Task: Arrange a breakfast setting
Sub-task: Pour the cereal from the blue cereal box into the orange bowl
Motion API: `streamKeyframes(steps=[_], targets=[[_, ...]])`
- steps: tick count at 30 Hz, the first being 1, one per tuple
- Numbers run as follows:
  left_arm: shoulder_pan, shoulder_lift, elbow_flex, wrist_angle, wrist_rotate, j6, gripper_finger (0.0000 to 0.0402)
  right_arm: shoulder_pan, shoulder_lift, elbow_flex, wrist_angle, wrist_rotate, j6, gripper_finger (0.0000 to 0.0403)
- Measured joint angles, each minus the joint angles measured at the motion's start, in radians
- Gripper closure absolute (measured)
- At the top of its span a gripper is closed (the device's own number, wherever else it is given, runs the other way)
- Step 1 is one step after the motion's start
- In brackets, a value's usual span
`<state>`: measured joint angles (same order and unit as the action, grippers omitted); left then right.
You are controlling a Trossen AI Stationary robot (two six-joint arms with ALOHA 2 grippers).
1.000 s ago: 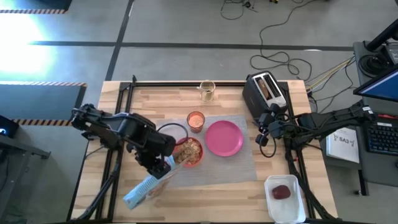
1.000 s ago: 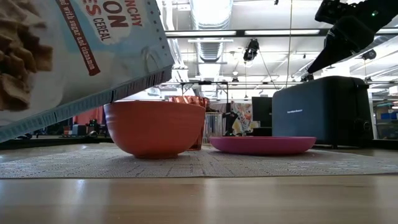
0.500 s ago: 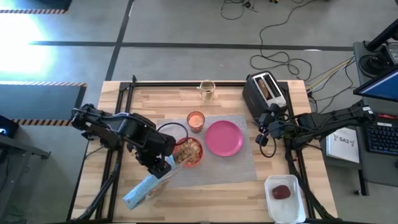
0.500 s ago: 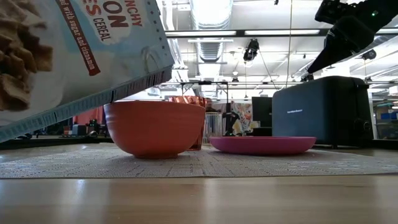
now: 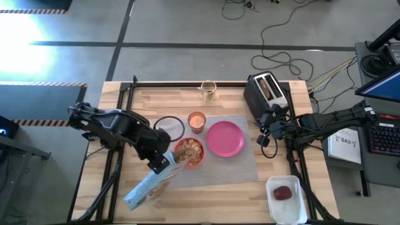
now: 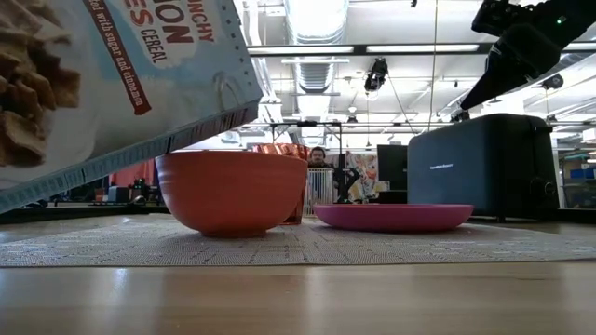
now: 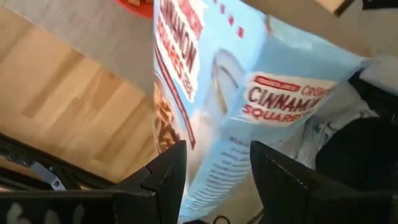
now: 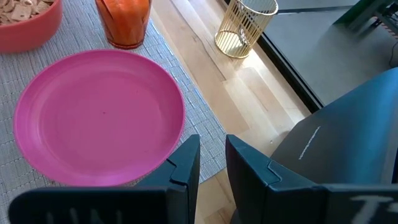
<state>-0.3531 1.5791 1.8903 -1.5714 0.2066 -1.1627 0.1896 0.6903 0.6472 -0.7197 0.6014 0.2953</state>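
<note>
The grey woven placemat (image 5: 215,156) lies in the middle of the wooden table (image 5: 231,194), and everything here is placed from it. On the mat's near-left part sits the red-orange bowl (image 5: 189,152), with brown cereal pieces inside it. The round pink plate (image 5: 225,139) sits on the mat just right of the bowl, and it is bare. The small orange cup (image 5: 196,121) stands at the mat's far-left edge, just behind the bowl.

The left gripper (image 5: 161,164) is at the mat's left edge, beside the bowl. Its fingers are closed on a light blue cereal box (image 5: 145,189) — the box is tipped, with its open end up by the bowl's rim and its other end out over the bare wood off the mat's near-left corner.

The right gripper (image 5: 265,134) hangs just past the mat's right edge, close to the plate. Its two fingers (image 8: 184,163) stand a small way apart and hold nothing.

A black toaster (image 5: 265,92) stands behind the mat's far-right corner, with brown toast (image 5: 267,87) in its slot. A small gold wire cup (image 5: 207,90) stands behind the mat. A white tray (image 5: 287,199) off the mat's near-right corner holds a small dark-red item (image 5: 282,193). A dark cable loop on the left arm hangs over the mat's far-left part, by the cup.
</note>
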Motion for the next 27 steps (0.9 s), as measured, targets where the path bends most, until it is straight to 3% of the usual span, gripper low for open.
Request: streamKeyframes(steps=[18,27], targets=[[0.000,-0.011,0.000,0.000,-0.068,0.019,0.0242,0.000,0.000,0.000,0.003,0.000,-0.005,0.0335],[0.000,-0.011,0.000,0.000,-0.121,0.054,0.0242,0.000,0.026,0.000,0.128,-0.001,-0.008,0.0335]])
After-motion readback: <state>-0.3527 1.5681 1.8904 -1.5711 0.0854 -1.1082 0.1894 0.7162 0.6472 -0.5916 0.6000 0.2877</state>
